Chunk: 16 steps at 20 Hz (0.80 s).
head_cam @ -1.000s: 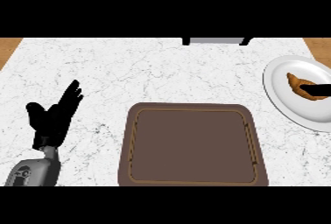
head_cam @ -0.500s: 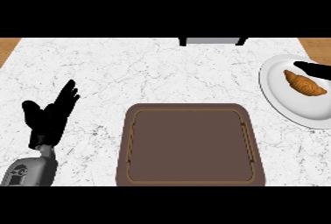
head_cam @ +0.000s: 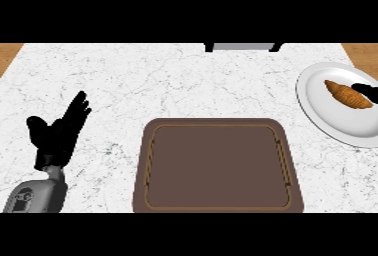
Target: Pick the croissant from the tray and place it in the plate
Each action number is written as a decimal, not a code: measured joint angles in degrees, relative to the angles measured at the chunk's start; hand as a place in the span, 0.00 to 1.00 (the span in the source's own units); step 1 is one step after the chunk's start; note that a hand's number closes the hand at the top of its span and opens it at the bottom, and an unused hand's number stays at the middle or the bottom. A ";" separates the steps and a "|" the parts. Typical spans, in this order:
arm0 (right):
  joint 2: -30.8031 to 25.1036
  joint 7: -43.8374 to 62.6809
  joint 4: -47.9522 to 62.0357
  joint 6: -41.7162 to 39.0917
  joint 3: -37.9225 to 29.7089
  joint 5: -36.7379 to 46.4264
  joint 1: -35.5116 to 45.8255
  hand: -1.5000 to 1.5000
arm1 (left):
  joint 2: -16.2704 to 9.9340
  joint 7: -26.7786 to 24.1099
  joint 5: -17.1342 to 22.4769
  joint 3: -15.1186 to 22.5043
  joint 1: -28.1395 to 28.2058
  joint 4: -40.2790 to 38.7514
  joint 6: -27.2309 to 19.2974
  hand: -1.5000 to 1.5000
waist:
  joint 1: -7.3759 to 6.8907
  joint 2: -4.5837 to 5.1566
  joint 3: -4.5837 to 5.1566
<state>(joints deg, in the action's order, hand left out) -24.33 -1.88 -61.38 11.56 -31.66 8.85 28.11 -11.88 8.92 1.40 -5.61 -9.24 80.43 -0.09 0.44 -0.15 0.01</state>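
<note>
A golden croissant (head_cam: 344,93) lies on the white plate (head_cam: 336,122) at the counter's right edge. Only the black fingers of my right hand (head_cam: 368,93) show, at the view's right border. They are straight and lie just at the croissant's right end, not curled round it. The brown tray (head_cam: 218,165) sits in the middle near the front with nothing on it. At the left, well away from tray and plate, my left hand (head_cam: 57,134) rests open with its fingers pointing up.
The white marble counter (head_cam: 184,85) stretches between tray and plate. A grey and black object (head_cam: 242,47) juts in at the back edge. Wooden floor (head_cam: 9,52) shows past the counter's back corners.
My right hand has drawn back off the croissant toward the right edge, so the croissant now lies uncovered on the plate. The left hand has barely moved.
</note>
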 measured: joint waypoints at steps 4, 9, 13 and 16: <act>-2.01 -0.99 -2.31 -2.38 -0.94 -3.11 -3.66 0.00 | 0.63 -0.31 -0.59 0.14 -0.87 -1.12 0.02 0.50 | -0.17 0.08 -0.02; -4.08 -2.14 -3.17 -3.38 -1.58 -5.50 -6.93 0.00 | 1.51 1.20 -1.19 0.83 1.23 2.62 -0.12 0.50 | -0.42 0.10 -0.01; -4.95 -4.10 -3.49 -3.89 -2.54 -7.27 -10.00 0.00 | 1.69 0.48 -1.47 0.50 1.07 1.70 0.32 0.50 | -0.39 0.13 -0.03; -5.79 -4.78 -3.46 -4.62 -2.76 -8.01 -12.07 0.00 | 1.61 0.70 -1.53 0.24 1.39 2.10 0.71 0.50 | -0.39 0.13 -0.03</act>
<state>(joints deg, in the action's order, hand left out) -30.11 -6.67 -64.83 6.93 -34.41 0.84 16.04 -10.28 9.61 -0.12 -5.37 -7.85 82.53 0.62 0.05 -0.02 -0.02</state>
